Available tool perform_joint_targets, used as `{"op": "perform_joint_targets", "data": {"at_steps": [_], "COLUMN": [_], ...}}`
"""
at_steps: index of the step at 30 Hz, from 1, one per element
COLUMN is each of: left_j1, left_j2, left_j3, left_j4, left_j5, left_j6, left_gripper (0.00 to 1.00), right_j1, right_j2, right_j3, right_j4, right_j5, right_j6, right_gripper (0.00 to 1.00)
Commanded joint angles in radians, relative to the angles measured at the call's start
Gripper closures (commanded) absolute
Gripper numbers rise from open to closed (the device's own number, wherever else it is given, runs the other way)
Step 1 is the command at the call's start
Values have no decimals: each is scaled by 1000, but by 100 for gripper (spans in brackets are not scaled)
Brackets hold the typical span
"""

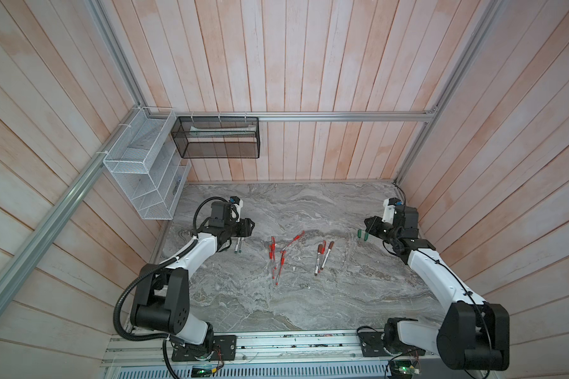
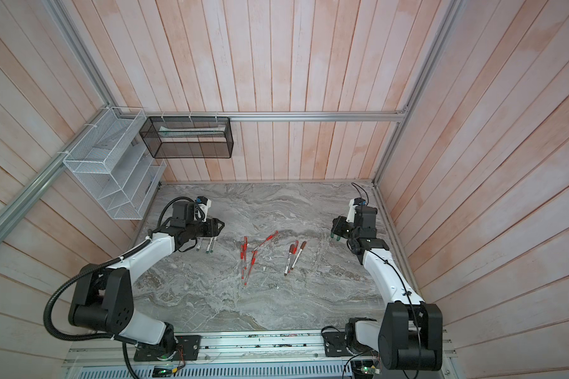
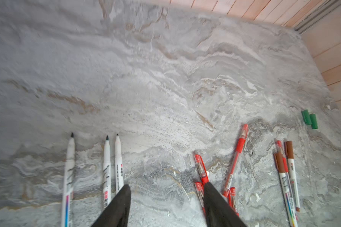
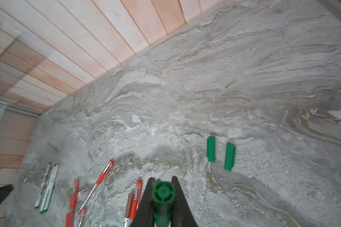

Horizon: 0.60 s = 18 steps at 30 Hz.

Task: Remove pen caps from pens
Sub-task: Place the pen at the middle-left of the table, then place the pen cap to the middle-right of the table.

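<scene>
Soft, even light is recorded; shadows are faint. Wrist views are blurred. Wall boards (image 1: 46, 98) are bowed in both top views.

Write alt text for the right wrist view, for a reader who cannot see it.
The right gripper is shut on a green cap, seen end-on. Two loose green caps lie side by side on the marble table; red pens, uncapped white markers and a brown-capped marker lie elsewhere on it.
</scene>
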Motion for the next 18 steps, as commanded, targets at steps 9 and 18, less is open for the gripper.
{"op": "perform_joint_targets", "data": {"at_steps": [9,18], "left_j1": [178,292], "left_j2": [-220,-280], "left_j3": [-109,-138], "left_j4": [75,97], "left_j5": [106,170], "left_j6": [144,120], "left_gripper": [13,7], "right_j1": [-22,62], "right_j2": [242,479], "right_j3": [184,375], "right_j4": [-216,-338], "right_j5": [71,236], "right_j6": [-72,-74], "right_gripper": [100,100]}}
